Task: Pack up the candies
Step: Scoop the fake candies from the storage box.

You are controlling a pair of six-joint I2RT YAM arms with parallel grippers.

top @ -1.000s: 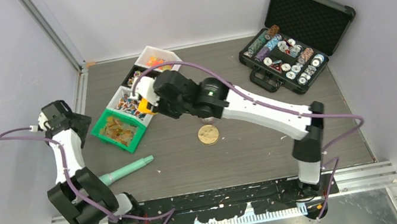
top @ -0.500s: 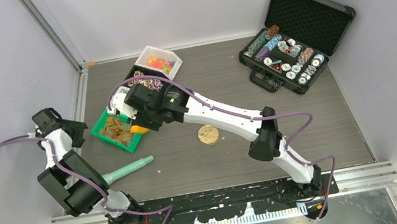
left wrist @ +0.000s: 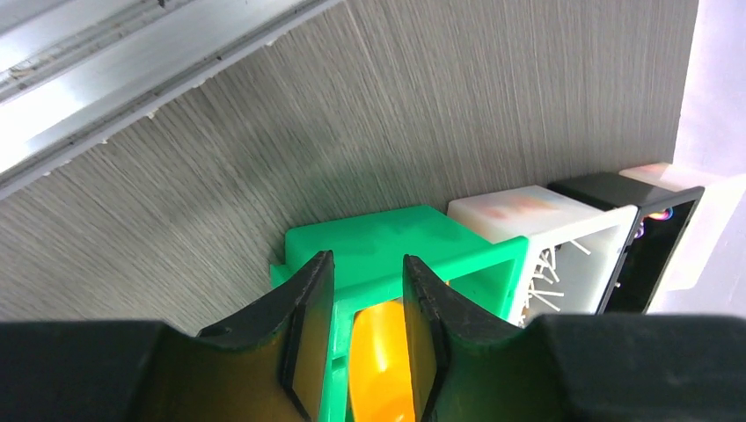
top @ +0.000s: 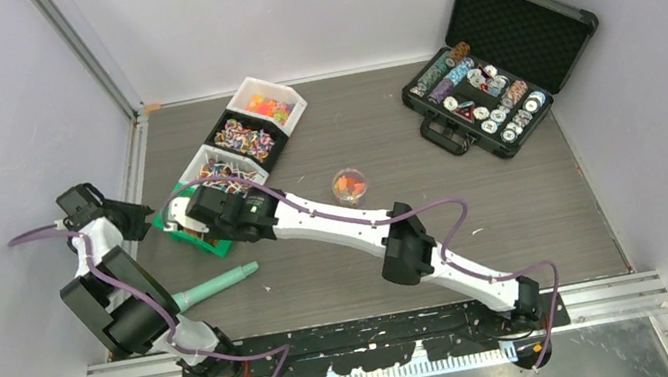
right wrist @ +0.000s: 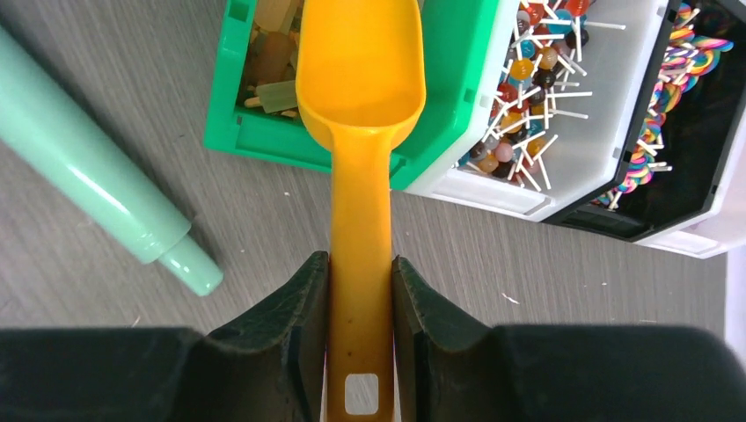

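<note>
Over the green bin (right wrist: 255, 141), my right gripper (right wrist: 359, 274) clamps the orange scoop (right wrist: 361, 79), which looks empty above the golden-brown candies (right wrist: 271, 66). My left gripper (left wrist: 365, 264) straddles the bin wall; I cannot tell whether it grips. The cup (top: 349, 185) holds only a few; most remain.

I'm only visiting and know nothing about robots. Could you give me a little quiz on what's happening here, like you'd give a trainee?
1. True or false: the right gripper holds the orange scoop by its handle.
2. The scoop's bowl is over which container? A) green bin B) black bin C) poker-chip case
3. What long thing lies beside the green bin?
Key: 1 true; 2 A; 3 the mint-green tube.
</note>
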